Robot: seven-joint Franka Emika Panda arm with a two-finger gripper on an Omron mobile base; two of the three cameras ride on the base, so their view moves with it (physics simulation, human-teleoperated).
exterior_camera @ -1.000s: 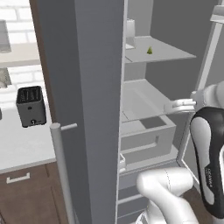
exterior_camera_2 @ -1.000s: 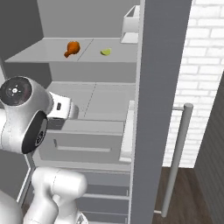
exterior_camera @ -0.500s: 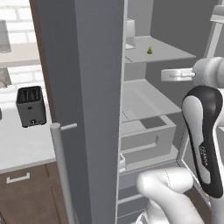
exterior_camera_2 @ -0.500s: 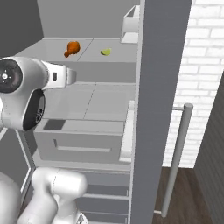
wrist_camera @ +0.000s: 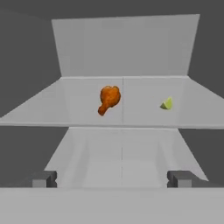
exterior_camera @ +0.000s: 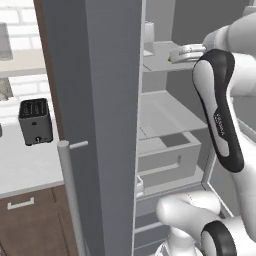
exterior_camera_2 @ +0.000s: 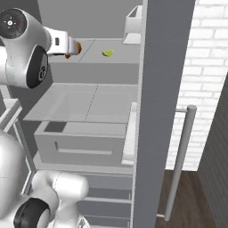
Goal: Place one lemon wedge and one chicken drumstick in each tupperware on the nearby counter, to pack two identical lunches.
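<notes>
A golden-orange chicken drumstick [wrist_camera: 108,99] lies on an upper fridge shelf, thick end up and bone tip down-left in the hand view. A small yellow-green lemon wedge [wrist_camera: 166,104] sits on the same shelf to its right, also visible as the lemon wedge [exterior_camera_2: 107,53]. My gripper [wrist_camera: 112,179] is open and empty, level with this shelf and short of its front edge, with the drumstick straight ahead. In the right base view the gripper [exterior_camera_2: 71,46] covers most of the drumstick [exterior_camera_2: 79,46]. The pale counter [exterior_camera: 30,160] is at the left. The tupperware is out of view.
The open fridge door [exterior_camera: 105,100] with its bar handle [exterior_camera: 70,190] stands between the arm and the counter. A black toaster [exterior_camera: 35,120] sits on the counter. Below the shelf is a grey drawer [exterior_camera_2: 84,142]. A white box [exterior_camera_2: 133,22] stands at the shelf's right.
The arm has risen from the level of the lower shelf and drawer up to the upper shelf. The gripper has stayed open and empty.
</notes>
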